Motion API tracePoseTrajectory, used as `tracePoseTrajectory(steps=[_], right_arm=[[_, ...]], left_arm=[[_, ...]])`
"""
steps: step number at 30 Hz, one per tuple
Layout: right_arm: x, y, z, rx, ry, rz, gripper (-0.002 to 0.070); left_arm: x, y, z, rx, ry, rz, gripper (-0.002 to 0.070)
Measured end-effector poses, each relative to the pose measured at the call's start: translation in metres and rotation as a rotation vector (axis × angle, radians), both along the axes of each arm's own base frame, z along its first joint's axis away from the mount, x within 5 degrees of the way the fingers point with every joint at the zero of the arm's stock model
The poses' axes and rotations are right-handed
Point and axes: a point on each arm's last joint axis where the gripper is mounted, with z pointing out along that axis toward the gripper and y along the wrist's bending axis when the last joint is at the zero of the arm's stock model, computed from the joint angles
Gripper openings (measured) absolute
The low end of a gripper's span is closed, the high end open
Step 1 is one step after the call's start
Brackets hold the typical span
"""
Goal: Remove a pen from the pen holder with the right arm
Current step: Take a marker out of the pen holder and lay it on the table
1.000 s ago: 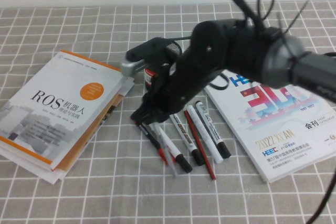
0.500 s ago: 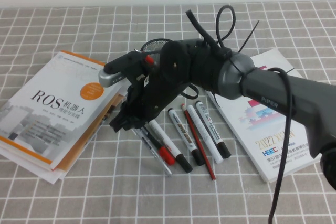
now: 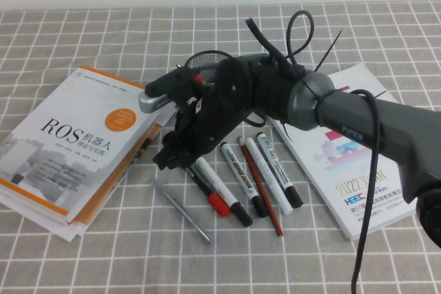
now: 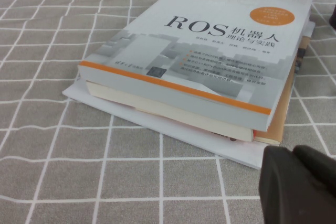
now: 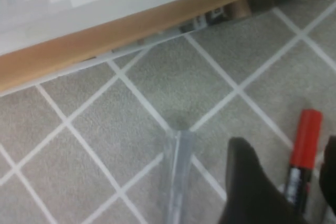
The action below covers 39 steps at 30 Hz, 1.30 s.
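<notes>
Right gripper [image 3: 167, 160], jaws apart and empty, hangs low beside the books [image 3: 83, 142]. The grey pen [image 3: 182, 209] lies free on the cloth [image 3: 310, 266], in front of the pen holder [image 3: 207, 58]. It is probably light, stiff and slick, best pinched mid-barrel. Left gripper [image 4: 299, 182] sits near the books; its state cannot be told.

Grey white-gridded tablecloth [image 3: 69, 253], silver-grey pen [image 3: 183, 211]

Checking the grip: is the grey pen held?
Down: grey pen flat on tablecloth, apart from open right gripper over markers; left gripper near books.
</notes>
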Motion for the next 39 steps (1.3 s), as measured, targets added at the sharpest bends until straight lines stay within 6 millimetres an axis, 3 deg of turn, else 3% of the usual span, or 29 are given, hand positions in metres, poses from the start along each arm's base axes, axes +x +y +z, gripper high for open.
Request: tracePoseTrajectory(steps=[4, 12, 20, 23, 29, 34, 39], right_arm=[[-0.006, -0.009, 0.018, -0.03, -0.021, 0.016, 0.0234], [-0.059, -0.063, 0.098, 0.003, -0.132, -0.012, 0.0013], [-0.124, -0.126, 0.167, 0.084, -0.207, -0.064, -0.0011], [-0.146, -0.146, 0.178, 0.084, -0.201, -0.074, -0.0012], [-0.18, -0.172, 0.182, 0.031, -0.109, -0.048, -0.0012], [-0.19, -0.182, 0.182, -0.036, -0.051, -0.026, -0.0012], [-0.187, -0.182, 0.183, -0.032, -0.09, -0.035, -0.0012]], left_arm=[[0.0, 0.0, 0.0, 0.0, 0.0, 0.0, -0.0003], [0.0, 0.0, 0.0, 0.0, 0.0, 0.0, -0.0003], [0.0, 0.0, 0.0, 0.0, 0.0, 0.0, -0.0003], [0.0, 0.0, 0.0, 0.0, 0.0, 0.0, -0.0003], [0.0, 0.0, 0.0, 0.0, 0.0, 0.0, -0.0003], [0.0, 0.0, 0.0, 0.0, 0.0, 0.0, -0.0003], [0.0, 0.0, 0.0, 0.0, 0.0, 0.0, -0.0003]])
